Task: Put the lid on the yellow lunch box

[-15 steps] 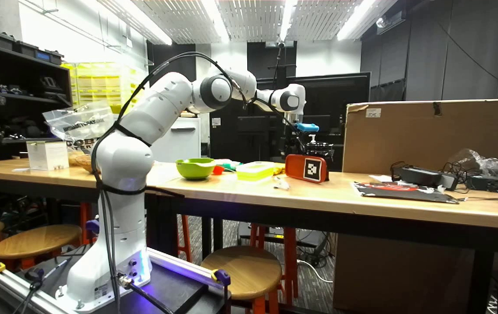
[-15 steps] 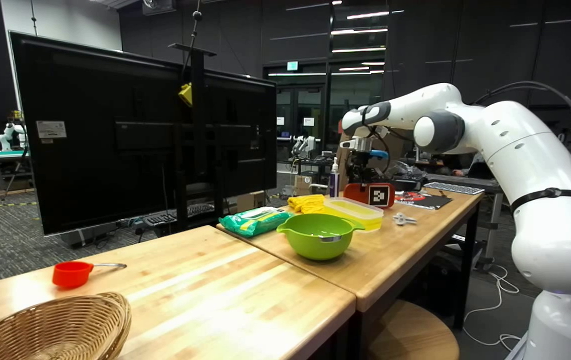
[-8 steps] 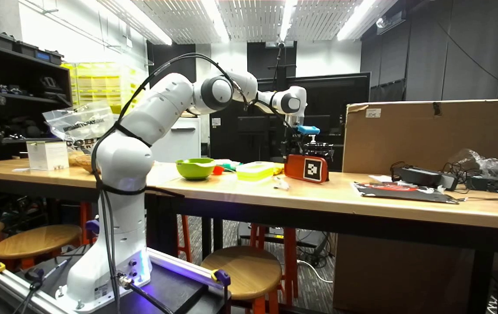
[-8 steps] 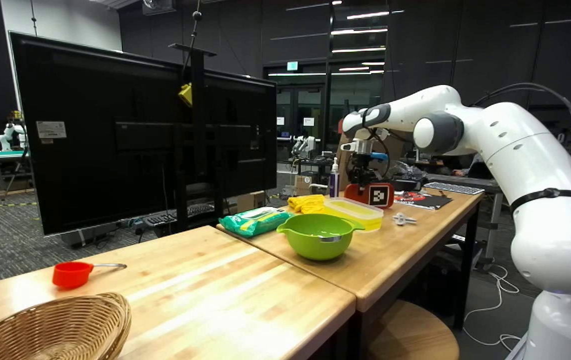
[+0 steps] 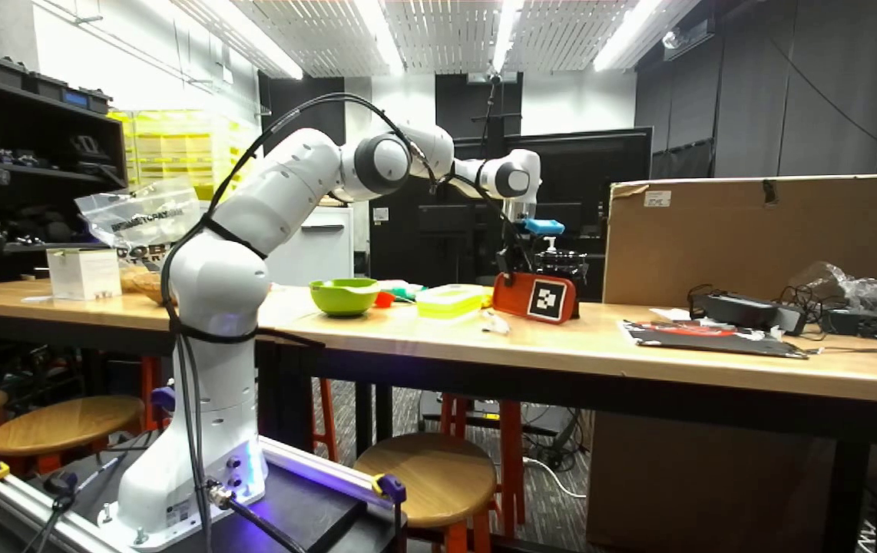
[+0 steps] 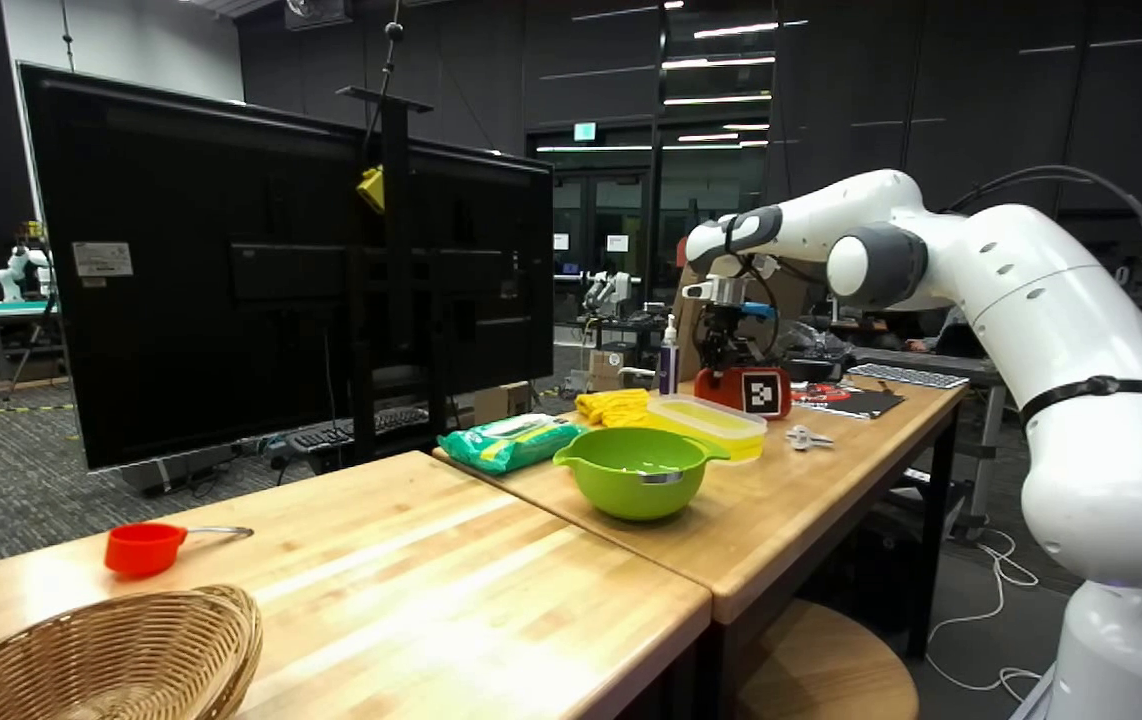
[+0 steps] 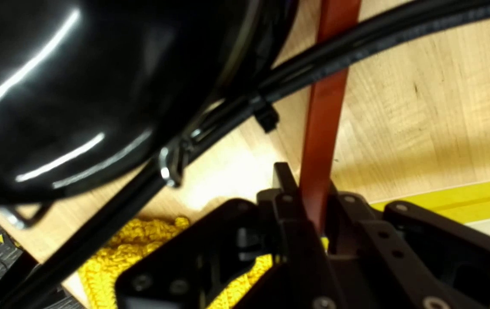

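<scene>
The orange-red lid [image 5: 514, 295] stands on its edge on the table, its black-and-white square mark [image 6: 761, 393] showing in both exterior views. My gripper [image 7: 309, 186] comes down on the lid's upper edge from above, fingers [image 7: 285, 178] pressed on either side of the red strip [image 7: 324, 116]. The yellow lunch box [image 6: 711, 425] sits flat on the table a short way from the lid, uncovered at its top. Only its yellow rim [image 7: 464, 201] shows at the right of the wrist view.
A glossy black rounded pot [image 7: 120, 86] stands close beside the lid. Near the lunch box are a yellow knitted cloth [image 6: 616, 407], a green bowl [image 6: 636, 475], a green wipes pack [image 6: 511, 442] and a small white piece [image 6: 807, 438]. A pump bottle [image 6: 668, 360] stands behind.
My gripper has lowered slightly and its jaws have come together on the lid. The lid has tilted and shifted a little.
</scene>
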Robot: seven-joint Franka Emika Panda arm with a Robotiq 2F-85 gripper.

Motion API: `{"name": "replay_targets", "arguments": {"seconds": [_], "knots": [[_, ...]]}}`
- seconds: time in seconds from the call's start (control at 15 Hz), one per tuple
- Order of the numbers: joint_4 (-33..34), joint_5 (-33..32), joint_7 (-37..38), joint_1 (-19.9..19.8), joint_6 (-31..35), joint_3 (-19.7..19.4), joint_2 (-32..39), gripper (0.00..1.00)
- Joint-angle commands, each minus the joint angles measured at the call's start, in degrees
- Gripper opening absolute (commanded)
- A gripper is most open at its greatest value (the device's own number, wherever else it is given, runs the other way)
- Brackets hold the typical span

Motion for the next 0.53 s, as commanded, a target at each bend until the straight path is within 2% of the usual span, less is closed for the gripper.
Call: {"name": "replay_targets", "arguments": {"seconds": [0.0, 0.47], "knots": [[2.49, 1.00, -0.38, -0.74, -0.95, 0.44, 0.69, 0.03], [3.15, 0.25, 0.12, -0.40, -1.14, -0.04, -0.24, 0.03]]}}
